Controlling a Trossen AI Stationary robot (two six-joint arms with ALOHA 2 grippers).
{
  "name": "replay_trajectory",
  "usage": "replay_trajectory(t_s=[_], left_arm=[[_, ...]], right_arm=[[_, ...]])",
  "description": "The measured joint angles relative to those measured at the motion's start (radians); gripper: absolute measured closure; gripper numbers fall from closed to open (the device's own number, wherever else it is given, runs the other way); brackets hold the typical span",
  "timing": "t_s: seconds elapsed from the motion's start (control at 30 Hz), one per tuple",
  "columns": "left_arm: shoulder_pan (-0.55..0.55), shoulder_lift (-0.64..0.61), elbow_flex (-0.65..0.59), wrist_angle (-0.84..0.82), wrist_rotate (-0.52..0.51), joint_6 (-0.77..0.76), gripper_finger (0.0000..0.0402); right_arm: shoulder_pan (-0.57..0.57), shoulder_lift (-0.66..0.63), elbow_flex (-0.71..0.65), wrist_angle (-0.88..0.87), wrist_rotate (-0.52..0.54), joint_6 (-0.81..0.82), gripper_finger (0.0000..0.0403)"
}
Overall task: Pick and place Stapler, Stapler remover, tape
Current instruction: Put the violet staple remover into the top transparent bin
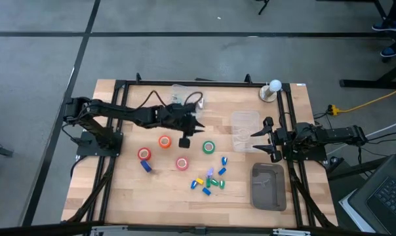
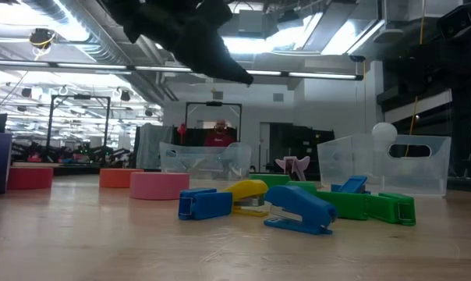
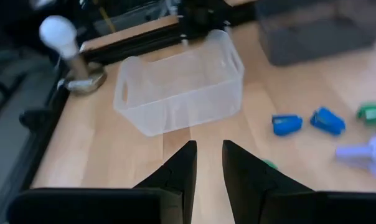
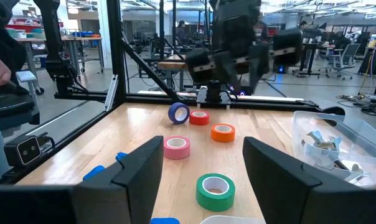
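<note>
Four tape rolls lie flat on the table: orange [image 1: 164,141], red [image 1: 144,154], pink [image 1: 182,163] and green [image 1: 208,147]. Several small staplers, blue, yellow and green, are heaped [image 1: 210,181] at the near middle, with a lilac stapler remover [image 1: 210,172] among them. My left gripper [image 1: 185,136] hangs above the table between the orange and green rolls, with a narrow gap between its fingers [image 3: 208,163] and nothing in it. My right gripper [image 1: 259,140] waits half open [image 4: 203,158] at the right, beside the clear bin.
A clear bin [image 1: 246,130] stands just right of the green roll, and a second clear bin [image 1: 185,95] sits at the far edge. A grey tray [image 1: 268,187] lies at the near right. A bulb on a stand [image 1: 273,88] is at the far right corner. A blue roll [image 1: 146,166] stands by the red one.
</note>
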Motion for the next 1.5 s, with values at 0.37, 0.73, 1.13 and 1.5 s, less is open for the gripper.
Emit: replay_trajectory(t_s=[0.37, 0.73, 1.13, 1.5], left_arm=[[-0.113, 0.003, 0.000, -0.112, -0.005, 0.294, 0.0329], [-0.246, 0.071, -0.001, -0.017, -0.004, 0.300, 0.0329], [-0.384, 0.231, -0.001, 0.080, -0.114, 0.439, 0.0329], [-0.433, 0.310, 0.015, 0.164, -0.251, 0.467, 0.0329]], right_arm=[[0.000, 0.000, 0.000, 0.000, 0.000, 0.000, 0.0178], [0.000, 0.000, 0.000, 0.000, 0.000, 0.000, 0.0178], [0.000, 0.000, 0.000, 0.000, 0.000, 0.000, 0.0178], [0.000, 0.000, 0.000, 0.000, 0.000, 0.000, 0.0178]])
